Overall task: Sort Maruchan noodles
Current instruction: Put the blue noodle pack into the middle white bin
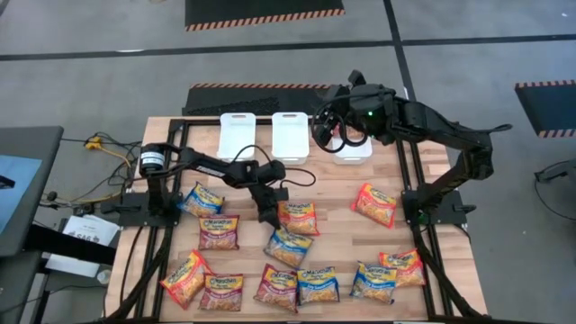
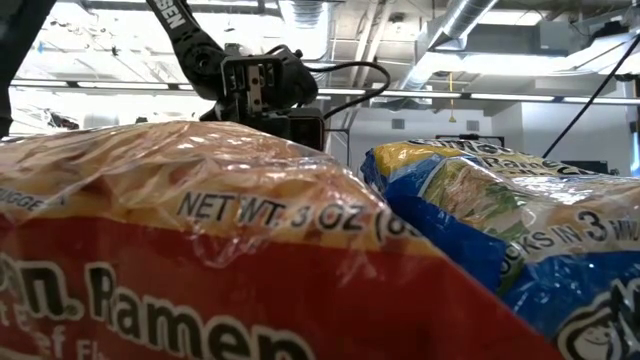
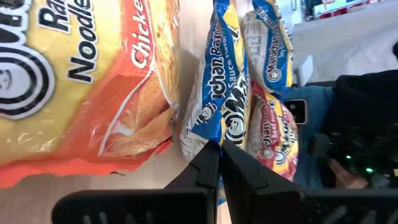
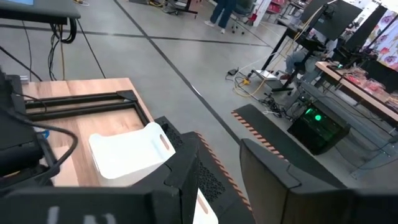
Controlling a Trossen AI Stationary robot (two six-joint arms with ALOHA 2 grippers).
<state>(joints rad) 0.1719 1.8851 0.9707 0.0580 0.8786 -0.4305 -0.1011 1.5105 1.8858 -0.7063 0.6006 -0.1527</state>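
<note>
Fingers first: the left gripper (image 3: 219,163) is pinched fully shut, tips meeting at the corner of a blue-and-yellow packet (image 3: 214,93). You can't tell for sure from the wrist view whether a fold of wrapper is caught btwn them or they just closed beside it. The packet's long axis runs straight away from the tips. Alongside it sits an orange chicken packet (image 3: 81,81), w/ a red beef packet (image 3: 273,134) on the other side. From above, your left gripper (image 1: 267,213) is mid-table in the packet cluster. The right gripper (image 1: 335,131), part open and empty, hangs over the white bins (image 1: 292,135), well apart from any noodles. Left arm is the nearer.
</note>
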